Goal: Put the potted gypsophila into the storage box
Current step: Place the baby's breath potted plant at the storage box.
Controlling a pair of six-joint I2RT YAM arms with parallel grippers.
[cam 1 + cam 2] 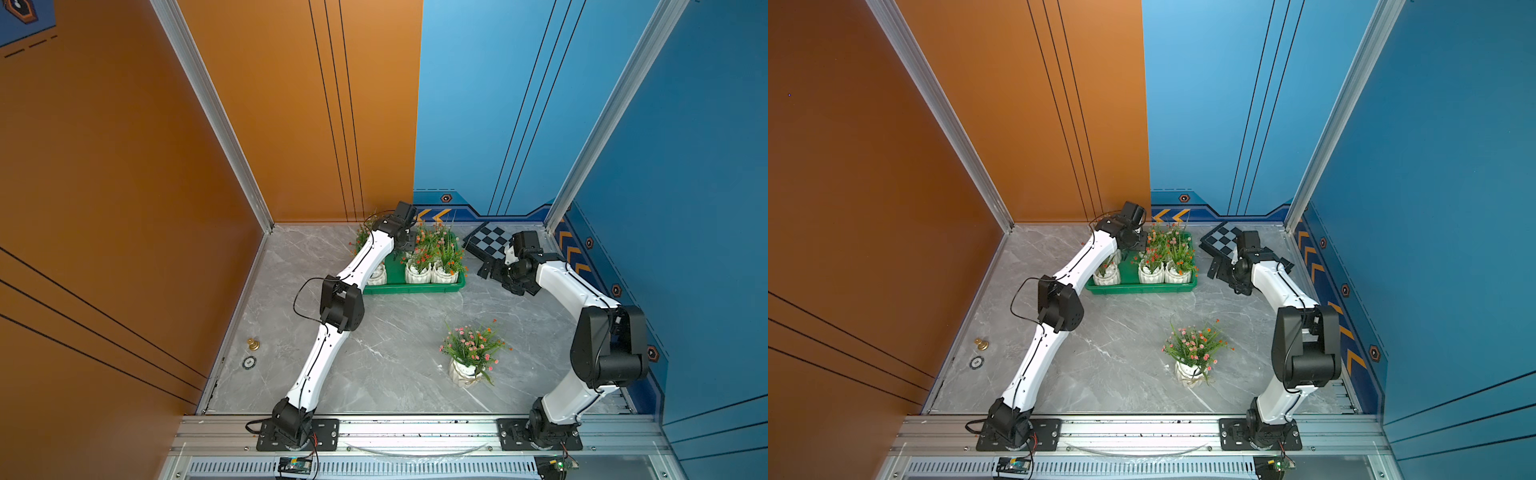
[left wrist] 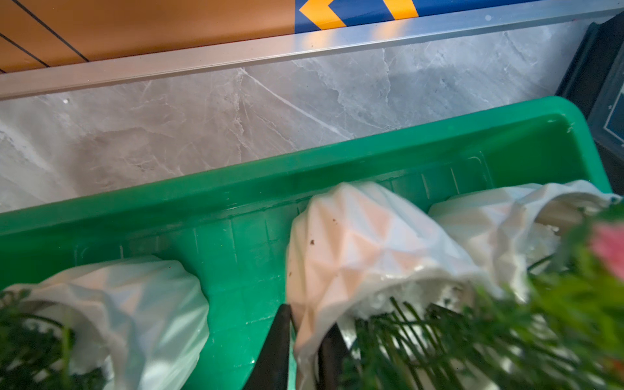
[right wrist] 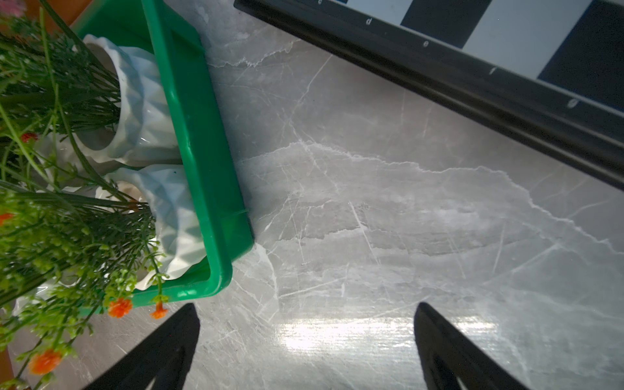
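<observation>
Your left claw (image 2: 308, 317) is down inside the storage box (image 2: 236, 182), by its far long wall. Its two black fingers (image 2: 278, 344) stand close together, one outside and one inside the rim of a white faceted pot (image 2: 354, 243). Whether they press that wall or only flank it, you cannot tell. A second pot (image 2: 489, 216) stands just beside it. A third pot (image 2: 135, 304) is apart, with bare green floor between. In both top views the box sits at the far side of the table (image 1: 395, 345) and holds several potted gypsophila (image 1: 432, 266) (image 1: 1163, 266), pots upright; your left arm (image 1: 370, 257) hides part of them, so no count. One lone potted gypsophila (image 1: 465, 370) (image 1: 1190, 370) stands upright on the table's near side, well apart from the box. Your right claw (image 3: 307, 351) is spread wide and holds nothing. It hangs over bare marble between the box's short wall and the chessboard (image 3: 506, 20).
</observation>
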